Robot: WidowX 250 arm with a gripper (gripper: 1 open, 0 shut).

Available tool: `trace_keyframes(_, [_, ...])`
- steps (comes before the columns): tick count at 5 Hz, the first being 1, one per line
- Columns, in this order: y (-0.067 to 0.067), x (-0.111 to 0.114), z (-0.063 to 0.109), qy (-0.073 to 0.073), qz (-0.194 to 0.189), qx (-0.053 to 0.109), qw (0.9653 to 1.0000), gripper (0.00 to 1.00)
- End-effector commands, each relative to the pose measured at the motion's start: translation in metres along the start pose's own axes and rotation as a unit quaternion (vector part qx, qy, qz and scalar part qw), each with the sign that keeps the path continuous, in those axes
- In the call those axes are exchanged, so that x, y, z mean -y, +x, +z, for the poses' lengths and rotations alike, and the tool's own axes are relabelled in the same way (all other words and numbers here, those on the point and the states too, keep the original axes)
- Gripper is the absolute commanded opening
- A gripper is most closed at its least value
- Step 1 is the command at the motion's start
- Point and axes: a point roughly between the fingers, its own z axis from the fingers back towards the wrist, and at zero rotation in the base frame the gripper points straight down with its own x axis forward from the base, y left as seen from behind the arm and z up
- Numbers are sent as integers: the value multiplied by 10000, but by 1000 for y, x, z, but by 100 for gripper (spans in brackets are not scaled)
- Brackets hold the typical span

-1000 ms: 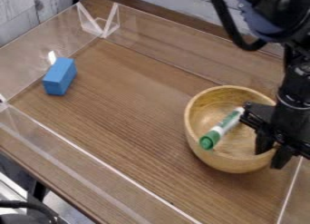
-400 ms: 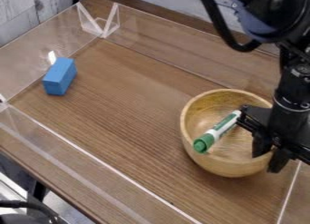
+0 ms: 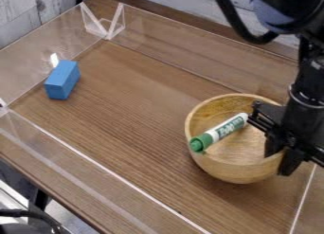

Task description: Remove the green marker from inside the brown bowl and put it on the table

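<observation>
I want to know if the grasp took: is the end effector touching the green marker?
Touching. The camera view shows the green marker tilted up across the brown bowl, its far end running into the end effector with no gap visible.

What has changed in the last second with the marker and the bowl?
The green marker, still resting in the bowl, has swung left: its green cap now sits at the bowl's left rim instead of down inside. The brown bowl has slid slightly left. The fingers stayed over the bowl's right rim throughout. The blue block and the table are unchanged.
</observation>
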Motion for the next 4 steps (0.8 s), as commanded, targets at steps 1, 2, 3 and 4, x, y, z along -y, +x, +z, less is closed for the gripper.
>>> trace_keyframes(1, [12, 5, 41, -82, -142, 563, 9983, 0])
trace_keyframes(2, [11, 3, 62, -14, -206, 716, 9972, 0])
trace_keyframes(3, [6, 4, 71, -3, -251, 947, 9952, 0])
trace_keyframes(4, [-1, -4, 81, 96, -467, 972, 9941, 0])
